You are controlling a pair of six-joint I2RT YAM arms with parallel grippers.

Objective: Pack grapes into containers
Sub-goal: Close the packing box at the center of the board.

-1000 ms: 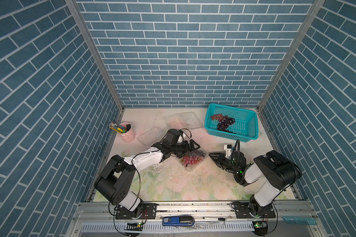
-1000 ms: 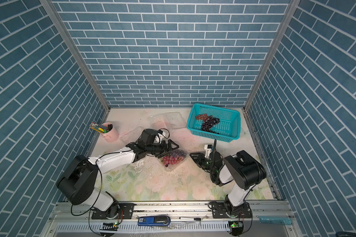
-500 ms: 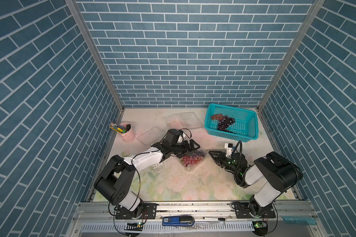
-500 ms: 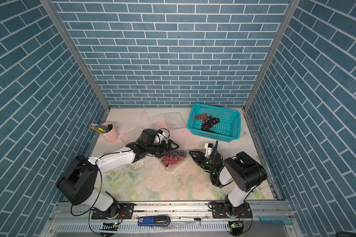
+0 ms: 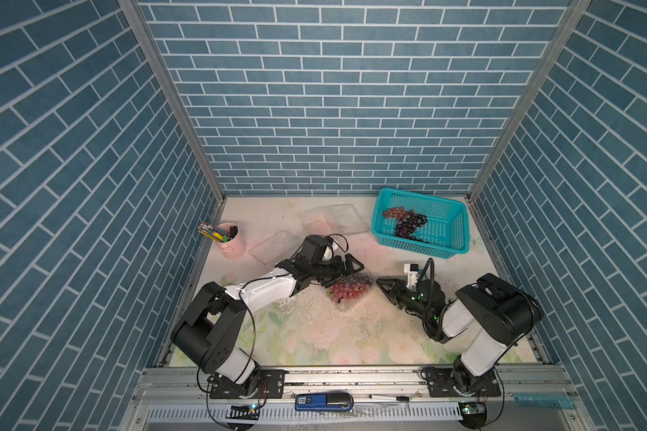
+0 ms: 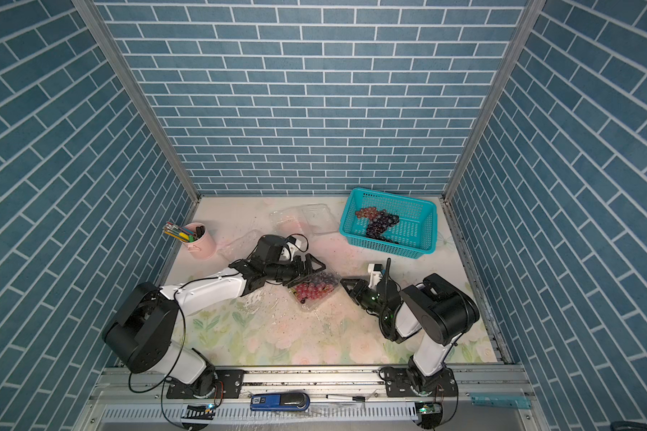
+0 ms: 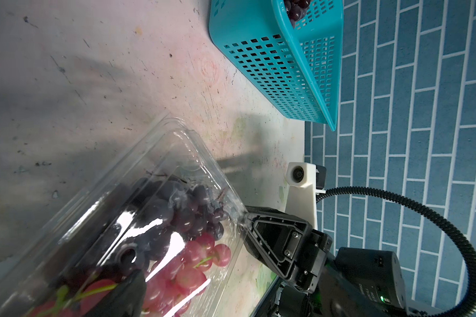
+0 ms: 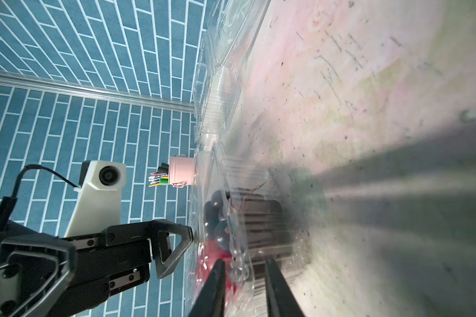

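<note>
At centre of table (image 5: 314,336), container (image 5: 343,304) holding grapes (image 5: 346,291); behind right, basket (image 5: 419,248) with more grapes (image 5: 408,224); behind left, pen cup (image 5: 234,242); other containers (image 5: 331,220) between.

In the left wrist view the filled container (image 7: 184,148) ran off the picture's edge. The basket (image 7: 280,68) was cropped too, so we saw only a few of its grapes (image 7: 294,8). The right gripper (image 8: 244,260) was cut off in its own wrist view, and we could not tell whether its fingers (image 8: 217,285) pinched the clear rim between them. In both top views the left arm (image 5: 269,289) hid part of another container (image 5: 273,246).
</note>
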